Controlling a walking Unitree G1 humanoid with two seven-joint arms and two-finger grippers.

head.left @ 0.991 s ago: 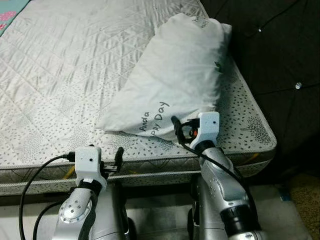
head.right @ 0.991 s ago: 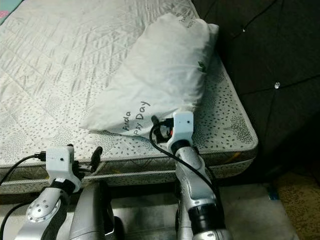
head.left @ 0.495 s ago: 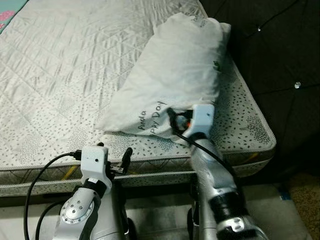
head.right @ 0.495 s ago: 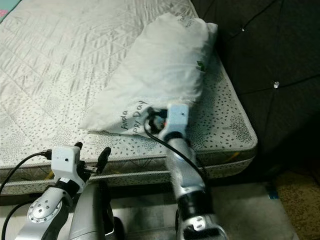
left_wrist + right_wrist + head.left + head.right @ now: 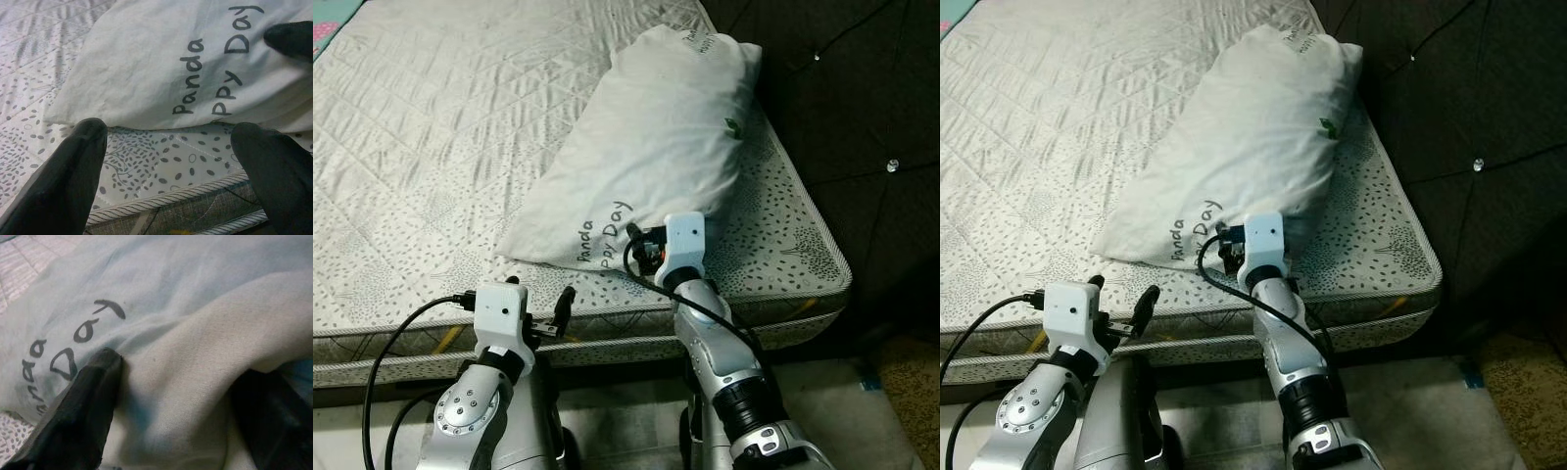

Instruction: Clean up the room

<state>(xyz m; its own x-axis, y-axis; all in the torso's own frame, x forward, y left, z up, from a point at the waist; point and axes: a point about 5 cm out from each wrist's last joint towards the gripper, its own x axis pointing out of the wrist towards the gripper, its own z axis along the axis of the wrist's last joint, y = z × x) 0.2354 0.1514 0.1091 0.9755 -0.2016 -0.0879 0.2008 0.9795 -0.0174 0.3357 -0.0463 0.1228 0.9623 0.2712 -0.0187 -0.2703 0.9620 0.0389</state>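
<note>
**Right wrist view: tool pressed into pillow corner**

Right tool [image 5: 171, 406]: spread partway, both black fingers [image 5: 90, 401] pushed into the near corner of the white pillow [image 5: 646, 147], a fold of its cloth bunched between them. Not clamped tight; fabric fills the gap. From the head views, placed at the pillow's lower corner beside the printed lettering "Panda" and "ppy Day" [image 5: 215, 73], wrist housing white, black cable looping beneath.

Left tool [image 5: 171, 161]: released, fingers [image 5: 68, 171] wide apart and holding nothing. Poised at the front edge of the mattress [image 5: 421, 127], just short of the pillow's low corner, touching neither. Corded piping of the mattress edge [image 5: 186, 198] directly below and between the fingers.

Pillow: lying diagonally on the right side of the bed, far end up near the head corner, near end reaching toward the front edge. Small green mark [image 5: 732, 124] on its right side; further print at its top end, too small to read.

Mattress: bare, quilted in diamonds across the top, leaf-and-dot pattern along the border.

Headboard [image 5: 862, 108]: dark, tufted, with shiny buttons, standing right of the bed.

Floor [image 5: 906, 392]: brownish patch at lower right.

Both silver arms: rising from the bottom of the head views, left arm [image 5: 475, 411] low at the bed's front, right arm [image 5: 724, 362] extended over the mattress edge.
</note>
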